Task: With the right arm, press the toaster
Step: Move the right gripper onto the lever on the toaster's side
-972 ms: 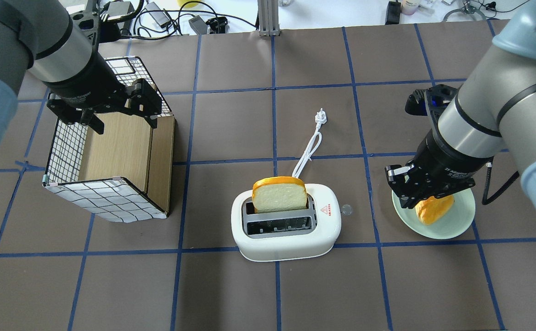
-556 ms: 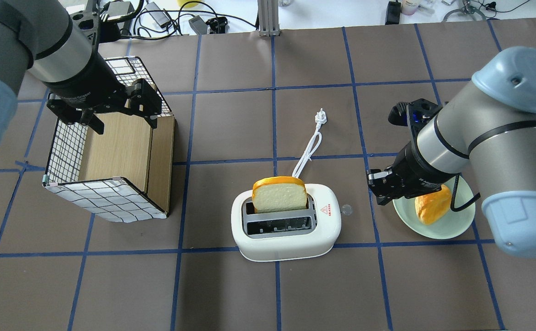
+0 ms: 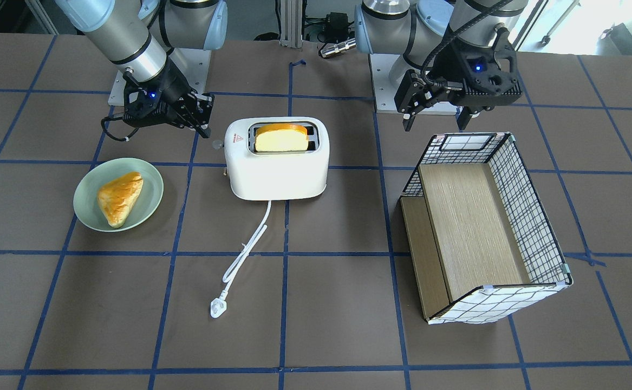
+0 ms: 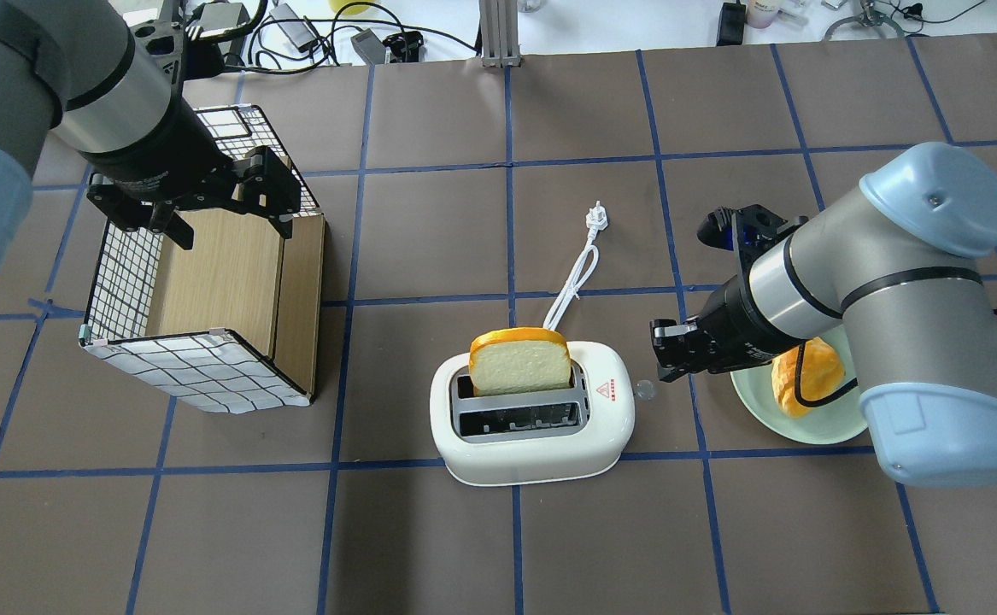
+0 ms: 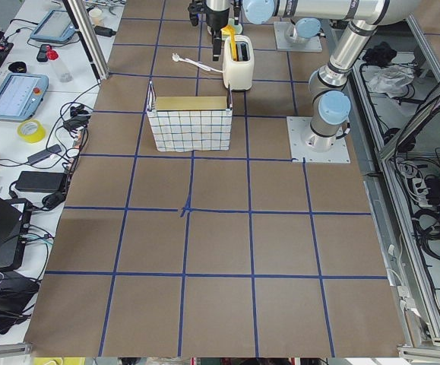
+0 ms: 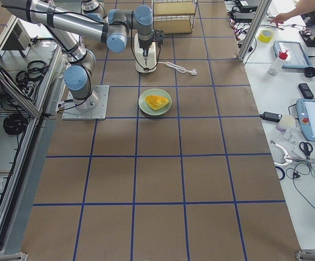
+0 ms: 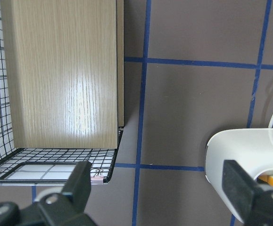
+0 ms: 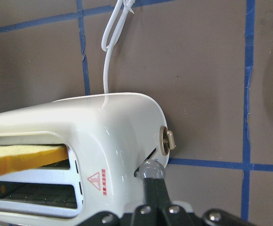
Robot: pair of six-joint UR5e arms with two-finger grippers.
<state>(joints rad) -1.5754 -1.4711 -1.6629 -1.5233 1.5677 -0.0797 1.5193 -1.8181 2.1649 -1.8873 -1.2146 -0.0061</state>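
Brown table [image 4: 430,231], taped off in a blue grid, spreads out below me. Near its middle stands the white toaster [image 4: 532,436], upright, with a slice of bread [image 4: 519,363] standing in the slot farther from my base. Its white cord [image 4: 577,286] runs away from me across the table to a loose plug [image 4: 598,218].

My right arm [image 4: 840,273] reaches low toward the toaster's right end, where the small lever knob [image 8: 151,168] sticks out. My right jaws are clenched together with nothing between them. Their tips are just beside that knob, though I cannot tell whether they touch it. Under that arm sits a pale green plate [image 4: 806,431] holding a golden piece of bread [image 3: 119,197].

My left arm [image 4: 114,102] hangs over the far rim of a wire basket [image 3: 532,216] with wooden boards inside, well apart from the toaster. My left jaws are spread wide and grip nothing.
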